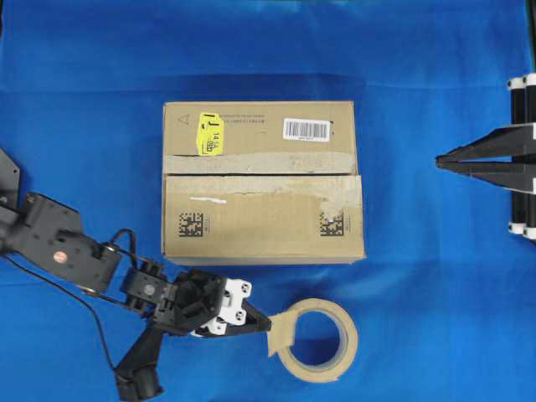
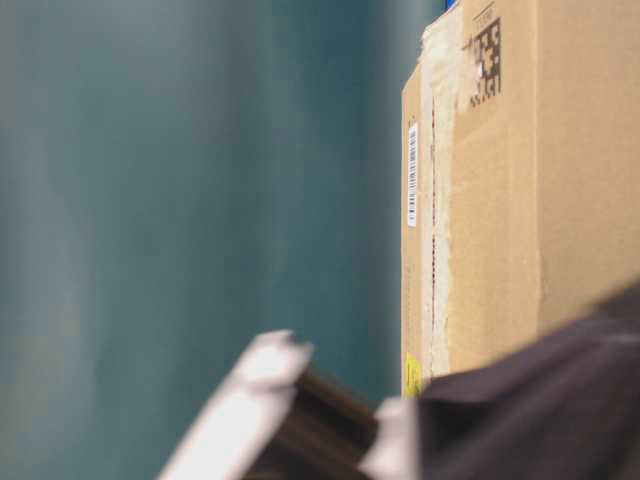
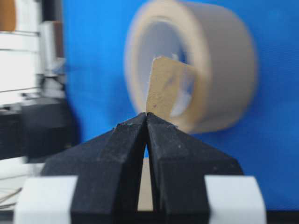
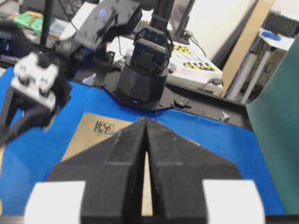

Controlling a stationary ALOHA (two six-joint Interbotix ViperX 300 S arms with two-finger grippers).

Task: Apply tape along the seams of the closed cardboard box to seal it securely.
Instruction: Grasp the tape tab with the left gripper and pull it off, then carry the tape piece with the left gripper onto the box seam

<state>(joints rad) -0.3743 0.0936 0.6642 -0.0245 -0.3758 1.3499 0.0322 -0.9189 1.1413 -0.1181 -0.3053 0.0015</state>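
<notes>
The cardboard box [image 1: 263,213] lies closed in the middle of the blue cloth, with a yellow sticker, a barcode label and two black square codes on top. Its seam [image 1: 260,174] runs left to right between the flaps, edged with pale torn tape. In front of the box, my left gripper [image 1: 266,325] is shut on the tape [image 1: 279,338], a loose tan piece over the edge of the tape roll [image 1: 333,369]. The left wrist view shows the tape [image 3: 164,88] rising from the closed tips of my left gripper [image 3: 146,115]. My right gripper [image 1: 438,159] is shut and empty, to the right of the box.
The tape roll [image 3: 219,60] lies flat on the cloth right of my left gripper. The right wrist view shows the box [image 4: 84,135] ahead of my right gripper [image 4: 146,120], with the left arm's base and equipment beyond. A blue cloth [image 1: 419,75] covers the table.
</notes>
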